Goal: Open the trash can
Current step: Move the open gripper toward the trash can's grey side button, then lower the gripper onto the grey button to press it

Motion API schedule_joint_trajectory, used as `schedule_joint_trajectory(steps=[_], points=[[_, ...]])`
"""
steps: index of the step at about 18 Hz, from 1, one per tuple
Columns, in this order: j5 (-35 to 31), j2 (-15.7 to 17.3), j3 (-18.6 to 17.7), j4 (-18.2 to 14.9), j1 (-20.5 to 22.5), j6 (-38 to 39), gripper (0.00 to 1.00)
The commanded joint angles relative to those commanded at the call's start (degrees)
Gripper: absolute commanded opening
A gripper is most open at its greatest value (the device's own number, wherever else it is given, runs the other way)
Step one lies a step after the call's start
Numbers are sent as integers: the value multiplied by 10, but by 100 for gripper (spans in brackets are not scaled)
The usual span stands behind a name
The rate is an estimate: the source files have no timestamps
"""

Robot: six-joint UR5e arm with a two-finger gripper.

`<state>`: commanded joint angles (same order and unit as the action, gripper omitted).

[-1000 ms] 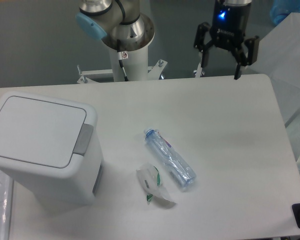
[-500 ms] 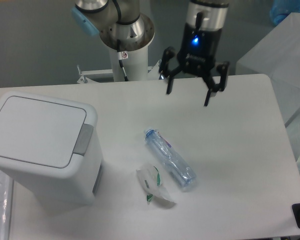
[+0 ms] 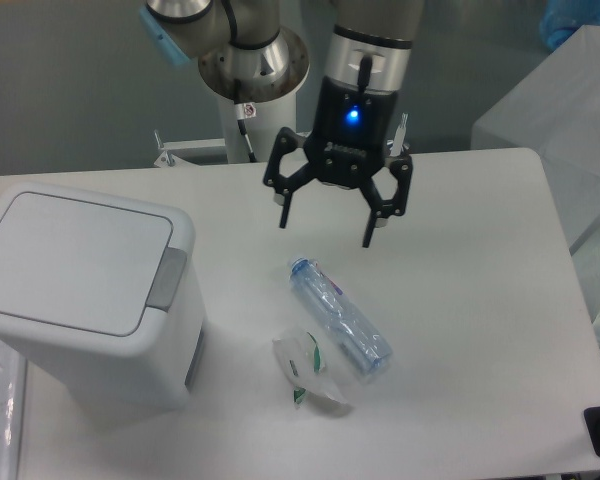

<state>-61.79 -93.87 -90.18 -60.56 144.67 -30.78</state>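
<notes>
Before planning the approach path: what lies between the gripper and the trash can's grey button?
Only bare table between gripper and button in the camera view.

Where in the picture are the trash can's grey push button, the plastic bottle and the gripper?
grey push button (image 3: pixel 165 279), fixed camera, middle of the button face.
plastic bottle (image 3: pixel 341 320), fixed camera, middle of its clear body.
gripper (image 3: pixel 327 232), fixed camera, midway between open fingertips.

1 fixed camera looks steeply down across the table (image 3: pixel 460 300) toward the arm's base (image 3: pixel 252 70).
</notes>
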Motion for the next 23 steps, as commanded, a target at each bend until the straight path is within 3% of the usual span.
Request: schedule_joint_trajectory(steps=[5, 23], points=[[-3, -30, 12, 21, -37, 91, 100], [-5, -56, 11, 30, -82, 119, 100]])
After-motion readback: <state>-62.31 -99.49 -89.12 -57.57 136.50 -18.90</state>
